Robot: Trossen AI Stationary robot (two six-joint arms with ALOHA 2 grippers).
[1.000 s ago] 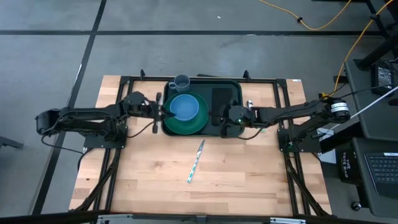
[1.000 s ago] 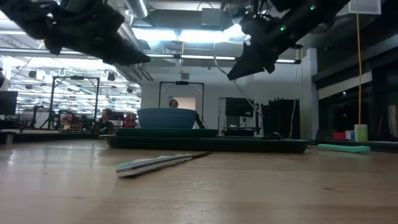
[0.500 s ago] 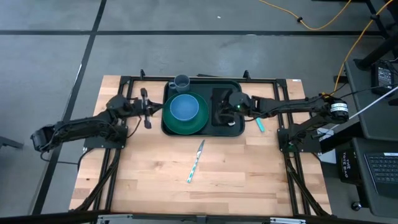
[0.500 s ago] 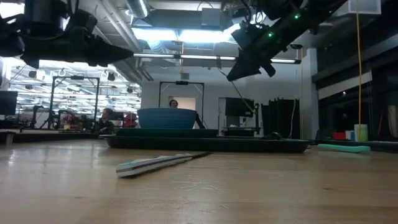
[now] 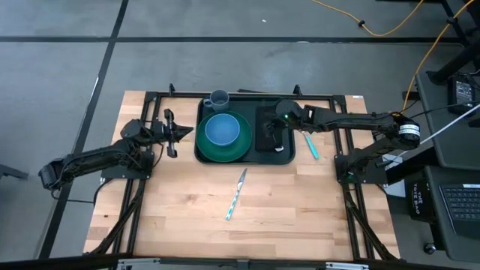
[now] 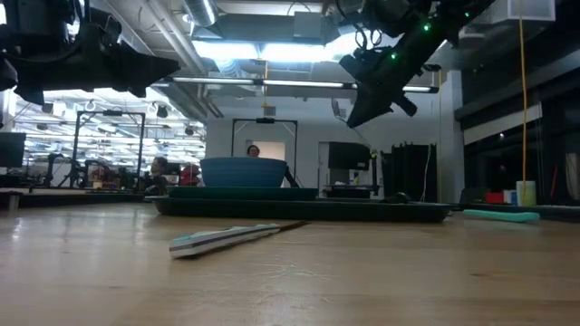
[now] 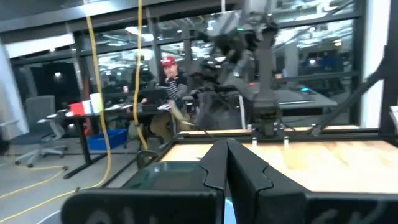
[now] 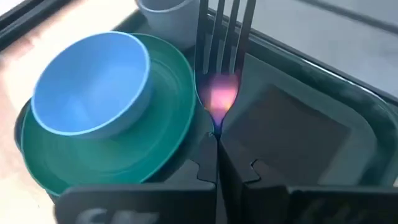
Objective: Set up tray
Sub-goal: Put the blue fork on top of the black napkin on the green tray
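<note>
My right gripper is clamped on the handle of a fork, whose tines stick out ahead of the closed fingers over the inside of the tray. From above, this gripper hangs above the tray's right half, over the flat black rectangle that lies there. My left gripper is pinched shut on nothing and sits just off the tray's left edge, above the bare table.

The tray rests at the far middle of the table. A green plate with a blue bowl on it fills the tray's left half, and a grey cup stands at the far edge. A knife lies on the wood nearer to me, and a spoon with a teal handle lies just beside the tray's right edge.

I judge I am on the cutlery step, with the fork carried in for placing. Next I need to bring it low over the black rectangle, lay it flat clear of the plate's rim, then release and lift straight off. After that, the spoon is probably next.
</note>
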